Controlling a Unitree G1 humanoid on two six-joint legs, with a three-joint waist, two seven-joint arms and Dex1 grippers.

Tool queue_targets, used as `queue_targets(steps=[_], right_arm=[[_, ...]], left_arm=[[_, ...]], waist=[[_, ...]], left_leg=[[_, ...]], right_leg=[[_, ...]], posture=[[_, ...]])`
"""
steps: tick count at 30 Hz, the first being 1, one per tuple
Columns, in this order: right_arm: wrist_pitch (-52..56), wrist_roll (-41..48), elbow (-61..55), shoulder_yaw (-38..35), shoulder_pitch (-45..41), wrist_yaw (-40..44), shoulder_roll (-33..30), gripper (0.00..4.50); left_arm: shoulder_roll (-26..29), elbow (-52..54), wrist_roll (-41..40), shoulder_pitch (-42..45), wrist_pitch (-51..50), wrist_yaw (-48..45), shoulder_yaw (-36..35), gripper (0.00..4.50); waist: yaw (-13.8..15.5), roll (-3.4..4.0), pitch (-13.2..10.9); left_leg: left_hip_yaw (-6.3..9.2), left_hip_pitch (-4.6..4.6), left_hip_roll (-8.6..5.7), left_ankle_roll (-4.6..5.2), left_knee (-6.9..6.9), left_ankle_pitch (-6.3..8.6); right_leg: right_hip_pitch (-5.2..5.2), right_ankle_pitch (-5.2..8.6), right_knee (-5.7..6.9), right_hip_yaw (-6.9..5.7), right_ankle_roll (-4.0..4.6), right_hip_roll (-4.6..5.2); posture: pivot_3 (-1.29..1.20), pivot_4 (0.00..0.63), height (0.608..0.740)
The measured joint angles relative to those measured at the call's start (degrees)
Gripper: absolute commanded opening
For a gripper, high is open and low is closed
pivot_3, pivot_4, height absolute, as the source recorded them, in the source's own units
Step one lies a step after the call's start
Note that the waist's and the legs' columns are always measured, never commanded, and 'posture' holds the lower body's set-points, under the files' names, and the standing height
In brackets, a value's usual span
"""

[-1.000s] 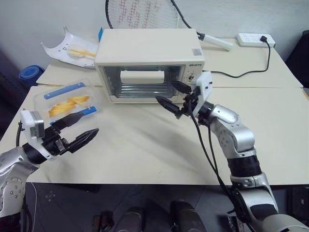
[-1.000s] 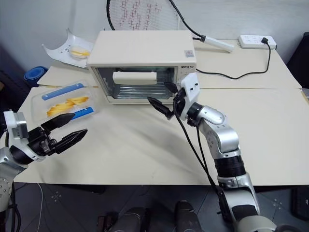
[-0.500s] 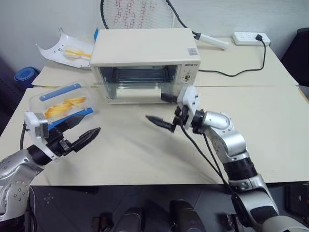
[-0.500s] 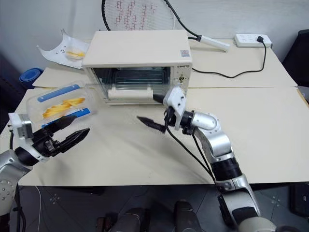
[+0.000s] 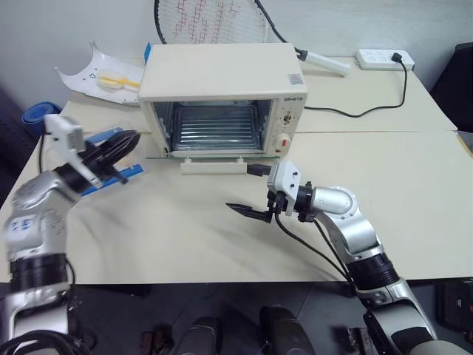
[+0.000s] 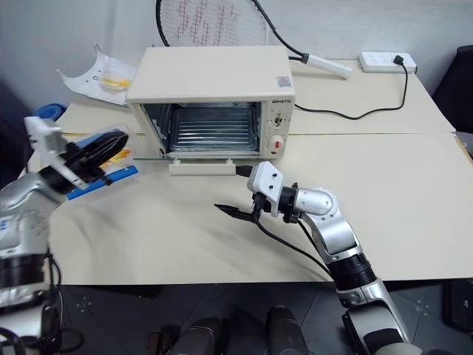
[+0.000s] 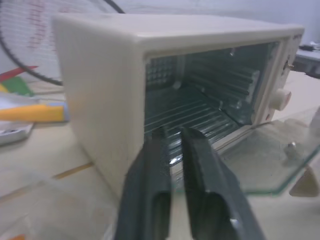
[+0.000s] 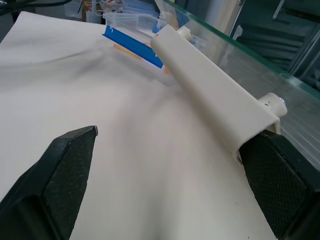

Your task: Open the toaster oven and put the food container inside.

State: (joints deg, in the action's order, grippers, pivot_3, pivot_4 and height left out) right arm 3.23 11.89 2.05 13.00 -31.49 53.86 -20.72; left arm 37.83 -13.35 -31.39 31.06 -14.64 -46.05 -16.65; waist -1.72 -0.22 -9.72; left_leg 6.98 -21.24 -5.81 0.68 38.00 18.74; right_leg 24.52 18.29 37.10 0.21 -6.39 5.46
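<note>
The cream toaster oven (image 5: 222,74) stands at the back of the table. Its glass door (image 7: 280,150) is partway open, with the handle (image 5: 214,167) toward me and the wire rack (image 5: 214,127) exposed. Left of the oven sits the clear food container, with a blue clip strip (image 5: 122,175) visible and most of the box hidden behind my left gripper (image 5: 131,138). That gripper hovers over it, shut on nothing, pointing at the oven's side (image 7: 100,100). My right gripper (image 5: 246,189) is open, with one finger against the right end of the door handle (image 8: 215,95).
A white curved tray (image 5: 103,74) with yellow food lies behind the container. A racket (image 5: 214,22) leans behind the oven. A power strip (image 5: 384,58) and its black cable (image 5: 369,111) are at the back right. A blue object (image 5: 33,112) sits off the table's left edge.
The oven door has swung down from nearly closed to partway open. My right gripper came down and back with it. My left gripper rose forward over the container and shut.
</note>
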Motion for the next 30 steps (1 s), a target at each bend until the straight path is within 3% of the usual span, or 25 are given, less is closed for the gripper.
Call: queue_targets(steps=[6, 16, 21, 24, 30], right_arm=[[-2.1, -0.4, 0.1, -0.8, 4.2, -0.3, -1.7, 4.50], [-6.0, 3.3, -7.7, -13.3, 29.0, -1.0, -10.3, 4.50], [-8.4, 11.1, -9.3, -20.6, 30.4, 0.1, -10.2, 4.50], [-8.1, 14.1, -10.1, -21.2, 28.8, 0.8, -10.1, 4.50], [-7.6, 19.1, -11.2, -20.4, 23.1, 2.1, -7.0, 4.50]], left_arm=[[-1.5, -2.6, 2.6, 1.8, 3.2, -6.3, 4.6, 0.02], [-2.8, 1.5, 9.1, -8.0, 6.8, -6.3, 8.4, 0.02], [-4.9, 3.5, 12.3, -13.0, 8.1, -2.1, 8.9, 0.02], [-5.4, 5.7, 12.9, -14.7, 8.8, -0.7, 8.7, 0.02], [-7.9, 13.3, 6.7, -23.7, 8.0, 1.4, 1.9, 1.50]], waist=[[-0.1, 0.00, 0.0], [0.9, -0.01, 0.0], [0.9, -0.02, 0.0], [1.4, -0.02, 0.0], [1.5, -0.02, 0.0]], left_leg=[[0.04, 0.00, 0.00, 0.00, -0.01, 0.00], [0.01, 0.04, -0.11, 0.04, 0.10, 0.01], [-0.05, 0.09, -0.05, 0.04, 0.07, 0.01], [-0.05, 0.10, -0.05, 0.04, 0.08, 0.01], [-0.04, 0.08, 0.02, 0.03, 0.05, 0.02]], right_leg=[[0.06, 0.00, 0.30, 0.04, 0.00, 0.00], [-0.02, 0.00, 0.13, 0.17, -0.01, 0.07], [-0.02, 0.00, 0.15, 0.20, -0.01, 0.03], [-0.05, 0.00, 0.12, 0.20, -0.01, 0.04], [-0.04, 0.00, 0.03, 0.17, -0.01, 0.01]], posture=[[0.00, 0.150, 0.740], [0.00, 0.150, 0.740], [0.00, 0.150, 0.740], [0.00, 0.150, 0.740], [0.00, 0.150, 0.740]])
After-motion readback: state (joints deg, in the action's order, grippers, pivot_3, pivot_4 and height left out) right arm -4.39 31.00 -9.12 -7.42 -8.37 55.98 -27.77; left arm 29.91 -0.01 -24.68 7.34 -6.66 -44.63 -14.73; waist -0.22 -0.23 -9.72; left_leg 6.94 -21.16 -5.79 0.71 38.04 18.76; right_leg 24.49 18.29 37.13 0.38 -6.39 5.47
